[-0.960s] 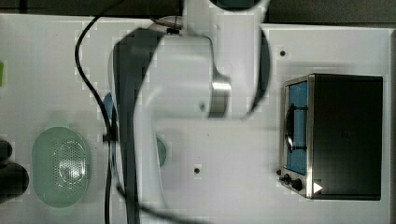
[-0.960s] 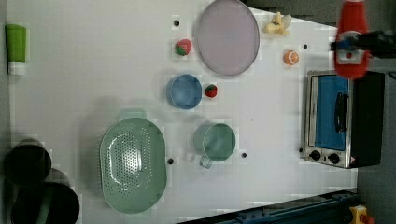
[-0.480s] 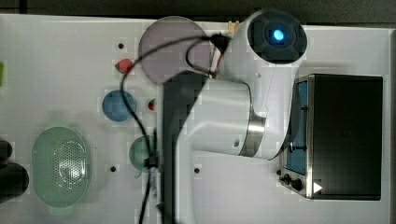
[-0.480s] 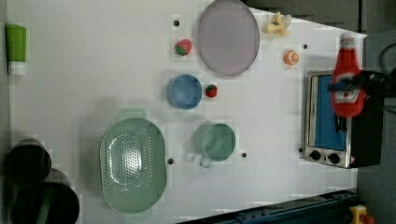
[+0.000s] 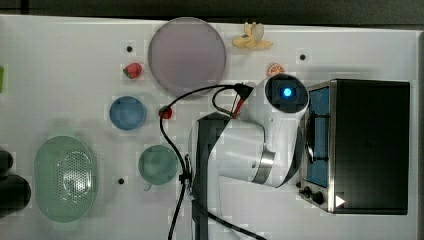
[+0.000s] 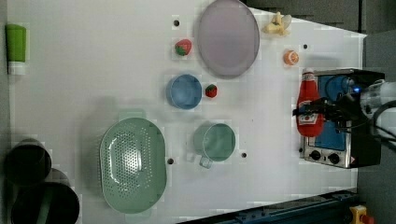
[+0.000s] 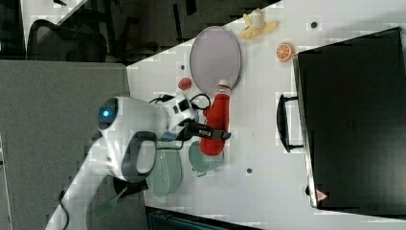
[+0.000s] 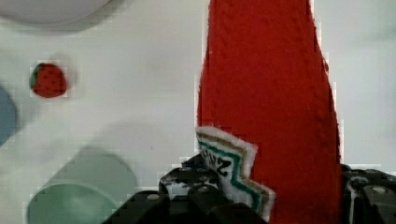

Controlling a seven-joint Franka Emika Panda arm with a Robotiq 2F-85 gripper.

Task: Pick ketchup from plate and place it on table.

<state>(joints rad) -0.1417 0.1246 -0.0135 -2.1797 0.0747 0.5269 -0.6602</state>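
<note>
Ketchup (image 6: 309, 109) bottle is clamped in the gripper (image 6: 312, 112), black fingers (image 7: 209, 133) pressed on either side of its labelled belly. It hangs in the air, off the plate (image 6: 228, 37) and not resting on the table (image 6: 93, 70). In the left view the bottle sits at roughly 4 o'clock from the plate, well apart from it, in front of the toaster oven (image 6: 338, 116), white cap end toward 12 o'clock. In the right view the cap overlaps the plate's 6 o'clock rim and the bottle's base is above the green cup (image 7: 201, 160).

Wrist view: red knit body (image 8: 271, 107) with a white-edged label, a strawberry (image 8: 48, 80) on the table off to the side.

On the table in the left view: blue bowl (image 6: 184, 91) at 7 o'clock of the plate, green colander (image 6: 133, 164) beyond it, banana (image 6: 277, 25) at the plate's 2 o'clock, orange slice (image 6: 291, 57) at its 4 o'clock.
</note>
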